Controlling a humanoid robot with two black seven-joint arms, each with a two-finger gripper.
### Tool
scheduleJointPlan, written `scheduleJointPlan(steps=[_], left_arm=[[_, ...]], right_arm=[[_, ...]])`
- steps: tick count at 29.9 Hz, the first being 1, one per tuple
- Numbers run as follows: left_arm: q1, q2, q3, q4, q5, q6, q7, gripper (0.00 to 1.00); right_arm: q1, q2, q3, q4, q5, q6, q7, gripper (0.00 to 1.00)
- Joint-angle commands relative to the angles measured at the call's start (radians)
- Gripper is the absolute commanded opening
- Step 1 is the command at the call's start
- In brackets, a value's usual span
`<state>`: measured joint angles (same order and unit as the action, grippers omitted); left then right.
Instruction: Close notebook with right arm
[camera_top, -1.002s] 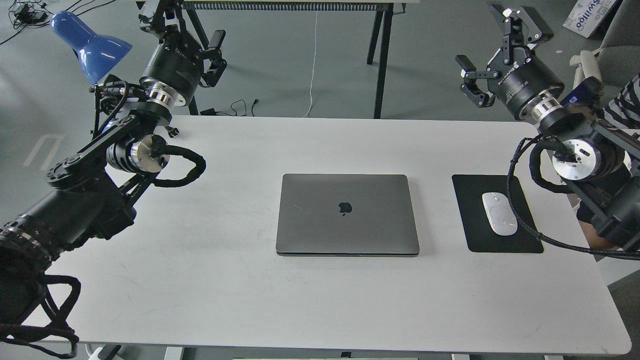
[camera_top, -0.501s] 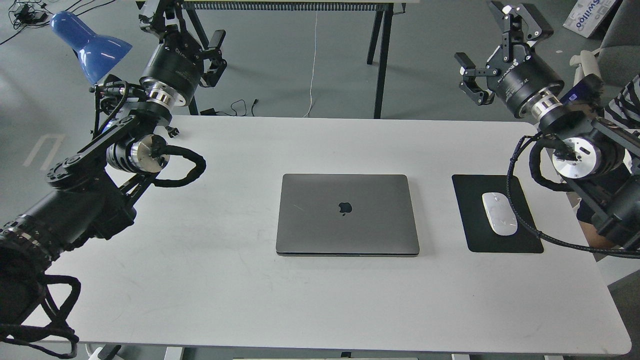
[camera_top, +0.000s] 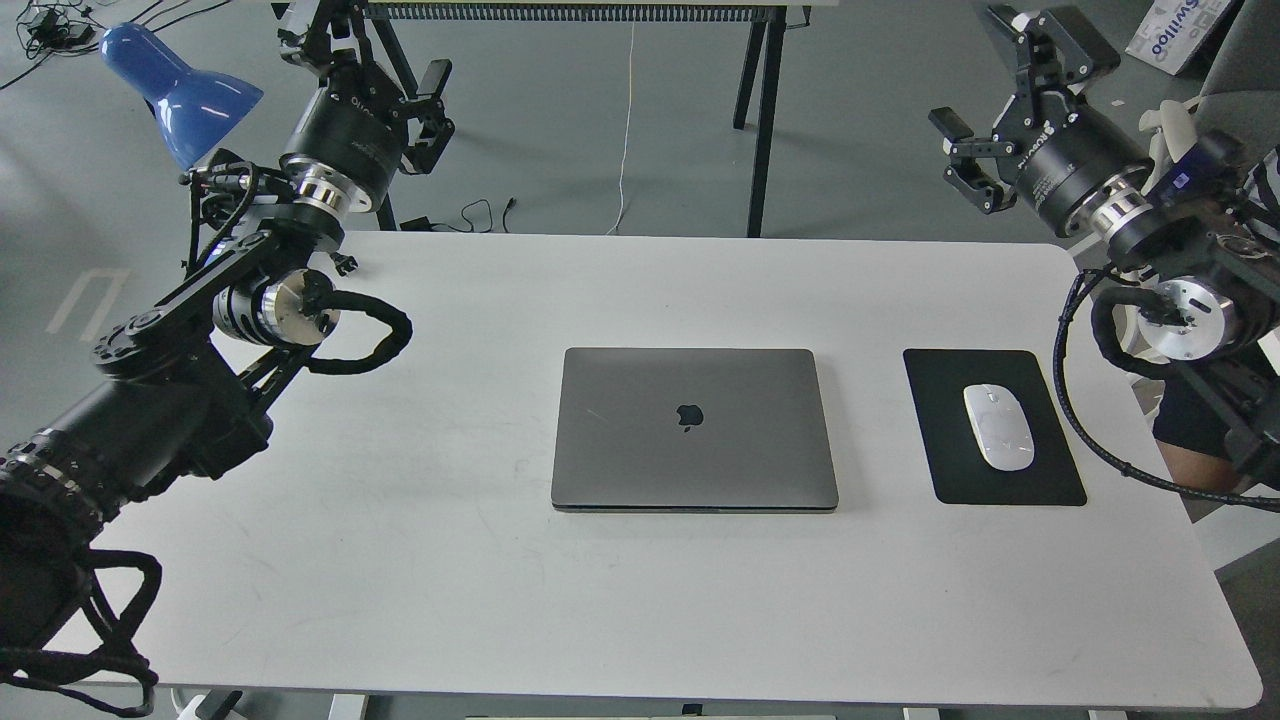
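Observation:
The notebook (camera_top: 694, 428) is a space-grey laptop lying flat in the middle of the white table (camera_top: 450, 560). Its lid is down and the black apple logo faces up. My right arm comes in from the right with a silver wrist ring and a small blue module. Its gripper (camera_top: 1005, 85) is open and empty, held high beyond the table's far right corner, well away from the notebook. My left gripper (camera_top: 375, 55) is open and empty, raised beyond the far left corner.
A black mouse pad (camera_top: 990, 428) with a white mouse (camera_top: 998, 426) lies right of the notebook. A blue desk lamp (camera_top: 180, 90) stands at the far left. Black table legs (camera_top: 760, 110) and cables lie behind the table. A person's arm shows at the right edge.
My right arm has drawn back to the right and slightly up, away from the table. The notebook, mouse and left arm have not moved.

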<state>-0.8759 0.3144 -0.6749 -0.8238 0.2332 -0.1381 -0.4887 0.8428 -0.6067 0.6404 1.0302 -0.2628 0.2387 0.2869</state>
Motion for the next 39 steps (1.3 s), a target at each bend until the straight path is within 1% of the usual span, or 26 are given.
scheduleJointPlan(steps=[1, 5, 10, 16, 22, 27, 32, 39], left_arm=[[0.0, 0.0, 0.0, 0.0, 0.0, 0.0, 0.0, 1.0], [0.0, 0.0, 0.0, 0.0, 0.0, 0.0, 0.0, 1.0], [0.0, 0.0, 0.0, 0.0, 0.0, 0.0, 0.0, 1.0], [0.0, 0.0, 0.0, 0.0, 0.0, 0.0, 0.0, 1.0], [0.0, 0.0, 0.0, 0.0, 0.0, 0.0, 0.0, 1.0], [0.0, 0.0, 0.0, 0.0, 0.0, 0.0, 0.0, 1.0], [0.0, 0.0, 0.0, 0.002, 0.0, 0.0, 0.0, 1.0], [0.0, 0.0, 0.0, 0.0, 0.0, 0.0, 0.0, 1.0]], right_arm=[[0.007, -0.005, -0.018, -0.012, -0.007, 0.025, 0.0, 1.0], [0.007, -0.005, -0.027, -0.016, -0.009, 0.025, 0.0, 1.0], [0.007, 0.004, -0.028, -0.073, -0.007, 0.025, 0.0, 1.0], [0.018, 0.015, -0.013, -0.07, -0.001, 0.016, 0.001, 1.0], [0.007, 0.051, 0.08, -0.073, 0.036, -0.013, 0.001, 1.0], [-0.028, 0.085, 0.137, -0.073, 0.114, -0.027, 0.001, 1.0], [-0.037, 0.122, 0.148, -0.076, 0.119, -0.039, 0.003, 1.0], [-0.053, 0.127, 0.168, -0.09, 0.12, -0.044, 0.003, 1.0]])
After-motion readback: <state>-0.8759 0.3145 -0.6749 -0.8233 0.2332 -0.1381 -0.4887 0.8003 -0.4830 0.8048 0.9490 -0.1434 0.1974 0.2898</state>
